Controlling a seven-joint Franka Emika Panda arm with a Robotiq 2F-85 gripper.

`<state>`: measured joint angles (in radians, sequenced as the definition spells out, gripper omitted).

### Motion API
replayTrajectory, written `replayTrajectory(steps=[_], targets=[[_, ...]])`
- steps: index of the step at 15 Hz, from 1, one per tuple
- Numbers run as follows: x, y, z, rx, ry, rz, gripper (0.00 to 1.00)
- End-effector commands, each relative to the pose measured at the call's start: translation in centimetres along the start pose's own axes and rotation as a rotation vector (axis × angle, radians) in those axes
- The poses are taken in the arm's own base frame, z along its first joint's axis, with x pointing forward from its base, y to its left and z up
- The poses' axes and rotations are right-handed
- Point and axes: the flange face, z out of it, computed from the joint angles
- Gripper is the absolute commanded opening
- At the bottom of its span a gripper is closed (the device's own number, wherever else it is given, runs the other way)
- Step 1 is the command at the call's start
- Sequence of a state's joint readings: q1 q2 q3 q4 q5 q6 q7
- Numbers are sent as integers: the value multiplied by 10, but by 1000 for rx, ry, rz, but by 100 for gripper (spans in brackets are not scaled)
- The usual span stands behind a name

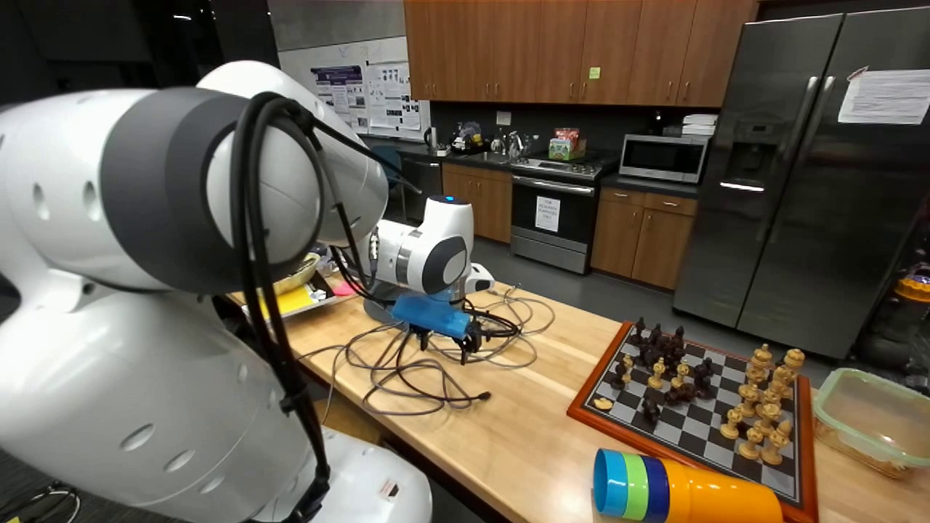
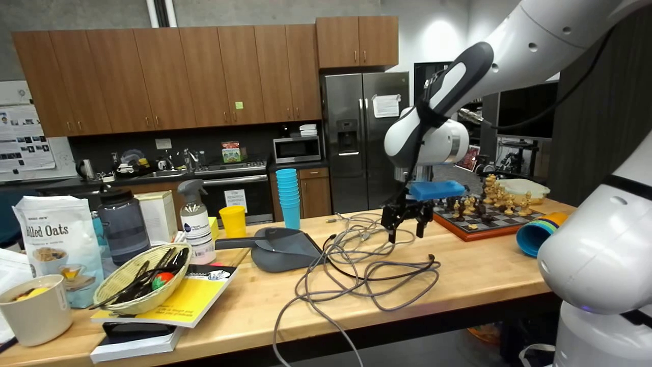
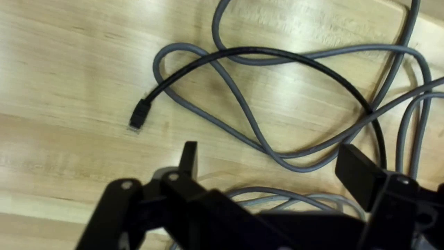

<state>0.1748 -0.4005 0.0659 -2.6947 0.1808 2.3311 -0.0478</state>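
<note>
The black 2-fingered hand is released, its fingers spread wide above the pale wooden tabletop. A bright blue, rounded block sits just above it. Below the hand, the slim black cable arches over loops of smooth grey cable; its squarish black plug lies flat on the tabletop, outside the span of the fingers in the wrist view. Just beside this tangle, in an exterior view, rests a dark grey plastic dustpan. Farther along lies a red-brown wood-framed chessboard carrying dark and pale chess pieces, with 1 nested stack of orange, navy, green and blue cups on its side near 1 edge. Past the tabletop stand a silver microwave and a dark steel refrigerator.
</note>
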Motion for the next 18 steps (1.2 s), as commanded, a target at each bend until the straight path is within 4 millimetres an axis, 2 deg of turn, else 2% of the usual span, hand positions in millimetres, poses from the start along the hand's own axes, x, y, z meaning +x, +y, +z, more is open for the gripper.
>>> replayTrajectory(steps=[1, 5, 9, 14, 18], targets=[[7, 24, 13, 17, 65, 187, 100], [10, 49, 33, -9, 50, 241, 100], [8, 63, 45, -11, 16, 271, 100], [1, 57, 45, -48, 8, 254, 100], [3, 58, 44, -53, -4, 238, 100]])
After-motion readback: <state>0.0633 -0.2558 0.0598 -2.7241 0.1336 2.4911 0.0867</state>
